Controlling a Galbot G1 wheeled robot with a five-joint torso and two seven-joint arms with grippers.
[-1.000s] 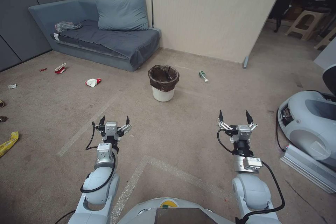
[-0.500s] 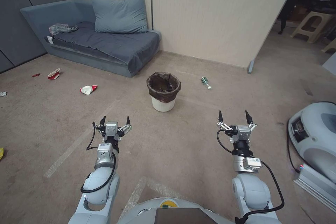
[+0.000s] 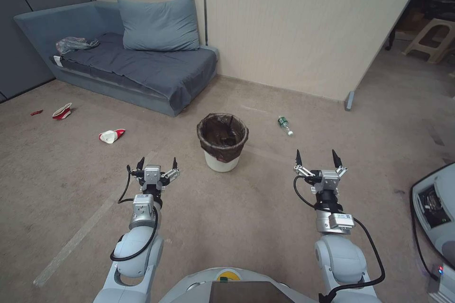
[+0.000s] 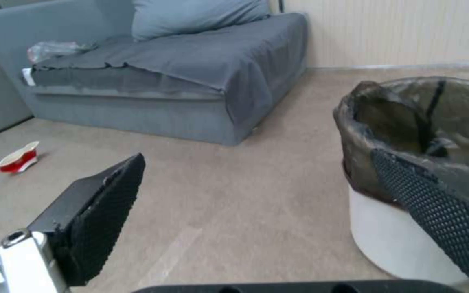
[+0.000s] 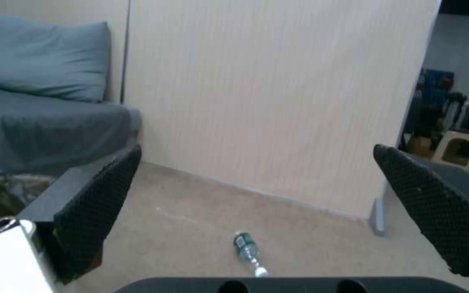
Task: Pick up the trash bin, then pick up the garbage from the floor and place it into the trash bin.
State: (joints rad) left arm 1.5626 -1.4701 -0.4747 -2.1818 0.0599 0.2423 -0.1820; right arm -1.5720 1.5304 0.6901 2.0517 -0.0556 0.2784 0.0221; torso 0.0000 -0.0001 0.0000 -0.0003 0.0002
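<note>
The trash bin (image 3: 221, 141), a small white bucket lined with a dark bag, stands on the carpet just ahead, between my two arms; its white wall (image 4: 392, 244) fills one side of the left wrist view. Garbage lies around it: a small green bottle (image 3: 284, 125) (image 5: 248, 250) beyond the bin to the right, and two crushed red-and-white cups (image 3: 110, 135) (image 3: 62, 111) with a red scrap (image 3: 36, 112) off to the left. One cup (image 4: 18, 156) appears past the left fingers. My left gripper (image 3: 156, 163) and right gripper (image 3: 316, 157) hang open and empty, short of the bin.
A blue-grey sofa (image 3: 137, 66) with a pillow stands against the wall behind the bin. A beige partition wall (image 3: 303, 33) ends at the right, with a stool (image 3: 433, 38) beyond it. A grey rounded machine (image 3: 436, 208) sits at the right edge.
The whole head view has shifted: the bin, sofa and litter sit lower and closer now, so I have driven forward. Both arms hold the same pose.
</note>
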